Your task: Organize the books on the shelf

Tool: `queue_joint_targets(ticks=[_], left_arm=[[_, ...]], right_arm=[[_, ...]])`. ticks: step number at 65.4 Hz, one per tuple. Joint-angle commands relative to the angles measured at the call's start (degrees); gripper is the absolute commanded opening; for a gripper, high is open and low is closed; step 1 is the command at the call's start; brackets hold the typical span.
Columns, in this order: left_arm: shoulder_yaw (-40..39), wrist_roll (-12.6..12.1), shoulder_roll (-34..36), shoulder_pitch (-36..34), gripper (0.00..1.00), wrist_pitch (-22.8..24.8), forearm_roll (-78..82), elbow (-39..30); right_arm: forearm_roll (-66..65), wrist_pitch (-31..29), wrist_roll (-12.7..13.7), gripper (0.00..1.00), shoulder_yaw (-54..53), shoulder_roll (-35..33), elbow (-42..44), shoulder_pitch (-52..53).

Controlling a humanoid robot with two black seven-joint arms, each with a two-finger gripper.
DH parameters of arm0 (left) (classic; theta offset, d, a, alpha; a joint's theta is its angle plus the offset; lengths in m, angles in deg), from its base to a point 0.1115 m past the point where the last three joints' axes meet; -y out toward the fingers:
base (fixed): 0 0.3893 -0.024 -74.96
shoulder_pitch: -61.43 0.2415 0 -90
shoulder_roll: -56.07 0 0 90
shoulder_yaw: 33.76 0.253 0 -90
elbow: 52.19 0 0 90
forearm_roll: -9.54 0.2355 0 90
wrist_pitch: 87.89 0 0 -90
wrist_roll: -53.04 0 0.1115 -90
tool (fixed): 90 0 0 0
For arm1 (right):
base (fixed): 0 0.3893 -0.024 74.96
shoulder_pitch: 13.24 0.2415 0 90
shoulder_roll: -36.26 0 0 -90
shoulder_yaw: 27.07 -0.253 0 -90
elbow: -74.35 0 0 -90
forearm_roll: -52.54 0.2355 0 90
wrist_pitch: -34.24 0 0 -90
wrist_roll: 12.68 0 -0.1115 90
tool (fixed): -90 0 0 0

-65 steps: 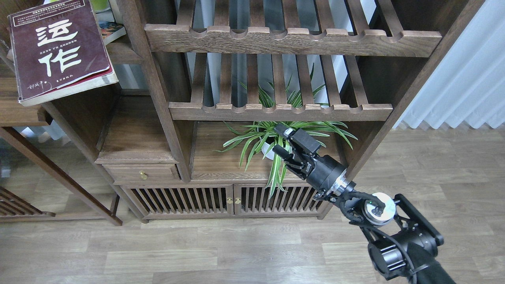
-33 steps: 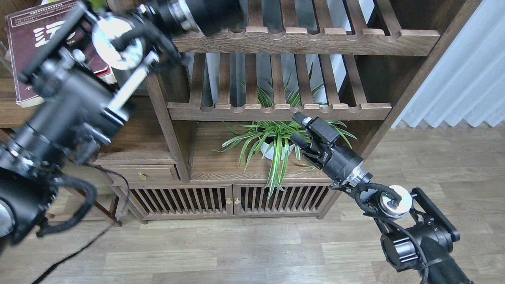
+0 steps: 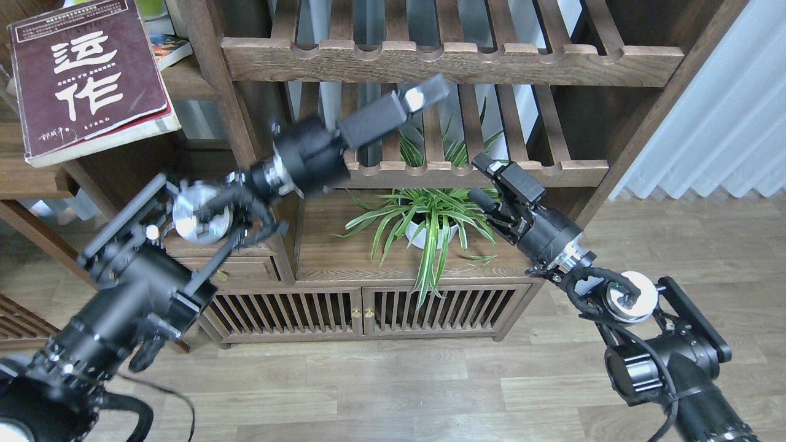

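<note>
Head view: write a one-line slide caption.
Both arms raised before the slatted shelves, left gripper and right gripper empty; maroon book lies upper left.

Left gripper [image 3: 424, 93] motion-blurred; fingers cannot be told apart. Maroon book [image 3: 89, 77] has its top corner cut by the frame edge. Lime-yellow book [image 3: 150, 7] shows only a sliver at the top edge. A third book [image 3: 164, 48] is mostly hidden behind the post, possibly the cream one.

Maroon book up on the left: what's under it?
The maroon book lies tilted on the shelf, its corner overhanging. Behind its far edge peek a lime-yellow book and a colourful cover; the rest is covered.
</note>
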Motion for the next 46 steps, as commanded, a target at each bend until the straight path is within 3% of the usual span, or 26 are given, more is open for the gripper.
queue_joint_targets(ticks=[1, 25, 46], left_arm=[[-0.3, 0.0, 0.0, 4.2, 0.96, 0.0, 0.0, 0.0], [-5.7, 0.0, 0.0, 13.7, 0.97, 0.0, 0.0, 0.3], [-7.4, 0.0, 0.0, 15.4, 0.97, 0.0, 0.0, 0.3]], right_arm=[[0.1, 1.0, 0.0, 0.99, 0.0, 0.0, 0.0, 0.2], [0.2, 1.0, 0.0, 1.0, 0.0, 0.0, 0.1, 0.2], [0.2, 1.0, 0.0, 1.0, -0.1, -0.1, 0.4, 0.3]])
